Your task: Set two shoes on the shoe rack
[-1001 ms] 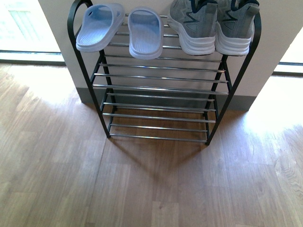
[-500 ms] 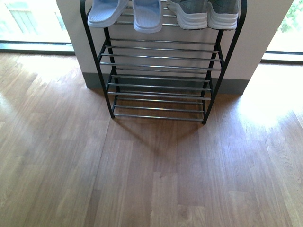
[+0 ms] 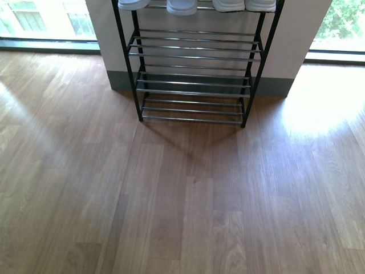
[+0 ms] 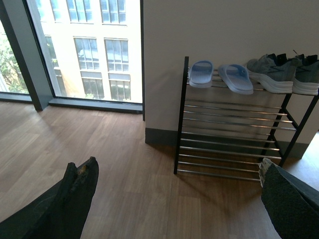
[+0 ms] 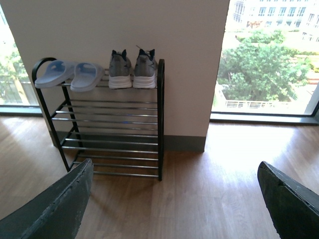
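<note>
Left gripper spread wide, nothing held. Right gripper likewise wide apart, nothing held. Both well back from shoe rack, bare wooden floor between. Grey sneakers and pale blue sandals sit side by side on top tier. Lower tiers bare. Rack stands against wall, windows either side.

Wood floor before shoe rack bare, open approach. Top tier filled side to side: slide sandals, sneakers. Lower chrome tiers free. Wall close behind rack blocks rear.
</note>
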### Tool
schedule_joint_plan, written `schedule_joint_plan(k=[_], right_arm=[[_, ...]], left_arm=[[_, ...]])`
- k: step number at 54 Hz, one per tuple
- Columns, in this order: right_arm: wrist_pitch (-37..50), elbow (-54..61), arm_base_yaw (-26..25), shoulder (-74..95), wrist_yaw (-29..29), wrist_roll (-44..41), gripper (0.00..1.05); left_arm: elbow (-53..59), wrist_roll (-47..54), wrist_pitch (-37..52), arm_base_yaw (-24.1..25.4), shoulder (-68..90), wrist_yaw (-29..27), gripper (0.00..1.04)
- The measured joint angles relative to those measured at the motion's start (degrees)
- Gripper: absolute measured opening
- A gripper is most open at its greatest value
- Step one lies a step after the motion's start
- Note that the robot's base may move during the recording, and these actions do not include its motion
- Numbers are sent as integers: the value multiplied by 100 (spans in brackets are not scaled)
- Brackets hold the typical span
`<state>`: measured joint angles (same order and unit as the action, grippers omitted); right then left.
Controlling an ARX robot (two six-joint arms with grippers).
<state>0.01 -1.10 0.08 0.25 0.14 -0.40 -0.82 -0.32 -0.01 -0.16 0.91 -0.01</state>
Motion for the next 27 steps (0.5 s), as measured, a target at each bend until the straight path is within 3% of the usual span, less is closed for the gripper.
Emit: schedule_joint_plan(k=[27], right_arm=[[0,0,0,2,-2,-2,96]], left_arm=[[0,0,0,0,0,2,95]])
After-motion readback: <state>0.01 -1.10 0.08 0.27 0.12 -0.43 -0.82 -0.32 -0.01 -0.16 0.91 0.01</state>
